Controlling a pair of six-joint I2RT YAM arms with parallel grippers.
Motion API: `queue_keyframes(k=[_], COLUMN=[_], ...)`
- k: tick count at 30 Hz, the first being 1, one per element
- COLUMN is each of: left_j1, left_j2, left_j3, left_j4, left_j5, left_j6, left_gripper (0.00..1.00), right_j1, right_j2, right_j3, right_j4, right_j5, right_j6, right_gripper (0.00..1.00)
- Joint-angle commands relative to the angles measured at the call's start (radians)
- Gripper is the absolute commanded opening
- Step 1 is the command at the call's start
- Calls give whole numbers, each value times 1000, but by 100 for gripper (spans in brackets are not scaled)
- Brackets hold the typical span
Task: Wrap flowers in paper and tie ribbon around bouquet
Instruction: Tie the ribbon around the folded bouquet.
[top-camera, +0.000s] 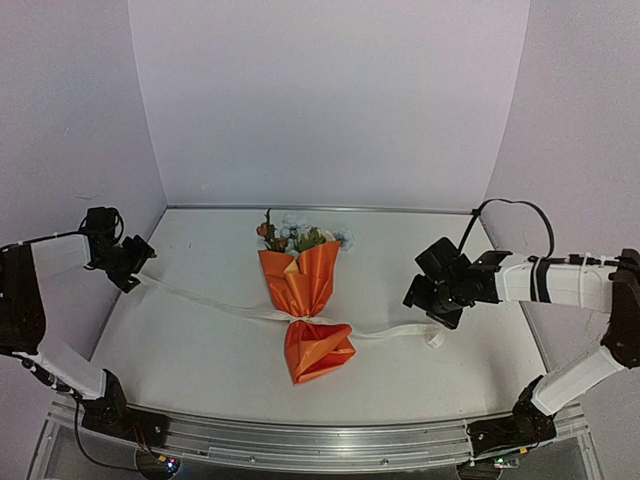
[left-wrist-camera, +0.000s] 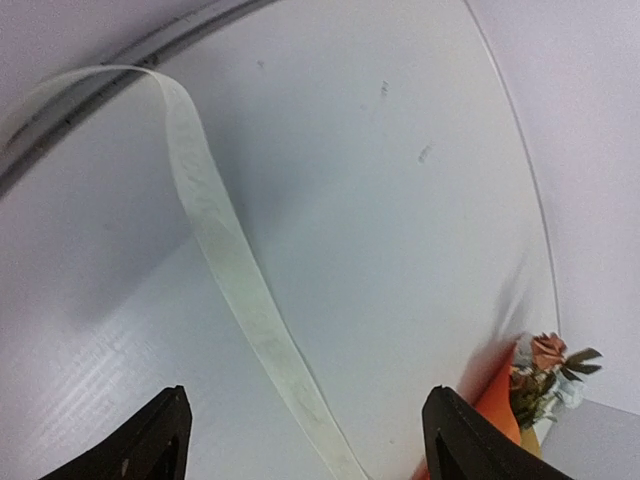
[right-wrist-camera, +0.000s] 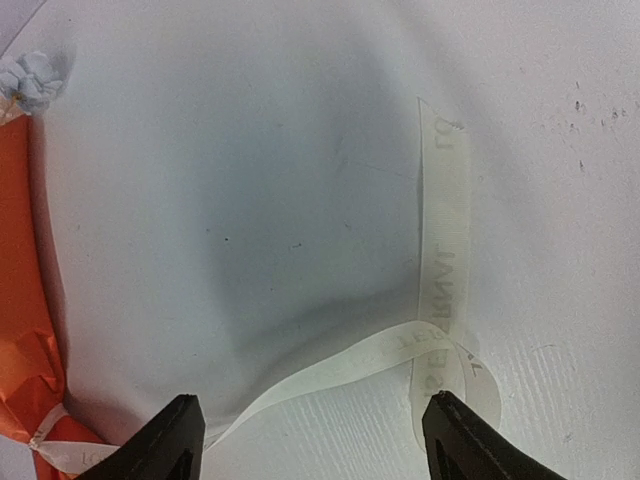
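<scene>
Left gripper (top-camera: 125, 262) and right gripper (top-camera: 437, 298) flank bouquet (top-camera: 303, 285), jaws wide, nothing held; ribbon (top-camera: 210, 297) tails slack either side; untensioned knot (top-camera: 297, 320) may loosen, letting paper (top-camera: 318, 352) spring open.

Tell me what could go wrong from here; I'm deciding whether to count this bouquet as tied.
Both the left gripper and right gripper stand open, so nothing tensions the ribbon; its cinch on the bouquet may slacken and the paper spring open.
One ribbon tail runs between the left gripper's jaws and may snag if that arm moves.
The other tail lies curled close by the right gripper, which could drag it.
</scene>
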Motion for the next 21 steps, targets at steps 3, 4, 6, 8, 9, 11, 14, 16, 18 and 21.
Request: queue_keyframes(k=[3,4,6,8,9,11,14,16,18,21], left_j1=[-288,-361,-497,-576,-612,-648,-691,-702,-708,-713], left_j2=[-188,-187,-153,-100,-67,7,92,129,163,183], left_j3=[-208,-235,-274,-272,-260,-210,-118,-120,-123,-119], left_j4=[160,211,321,403,432,427,363,386,409,409], left_j5=[-9,-28,-59,-71,-73,-64,-73,-55,-36,-40], left_j6=[-452,-533,-673,-736,-756,-735,-671,-672,-668,-631], left_gripper=[82,82,82,81,81,81,82,83,82,82], right_j1=[10,17,41,63,72,98,116,129,160,217], right_j2=[-84,-67,-26,11,31,71,130,172,204,240], right_j3=[-67,-77,-74,-69,-66,-29,3,15,40,67], right_j4=[144,192,258,311,341,350,346,373,386,417], right_j5=[-134,-169,-184,-216,-235,-237,-242,-260,-254,-224], right_j6=[91,123,163,200,214,199,176,173,139,76], right_gripper=[84,84,84,84,84,83,83,79,74,74])
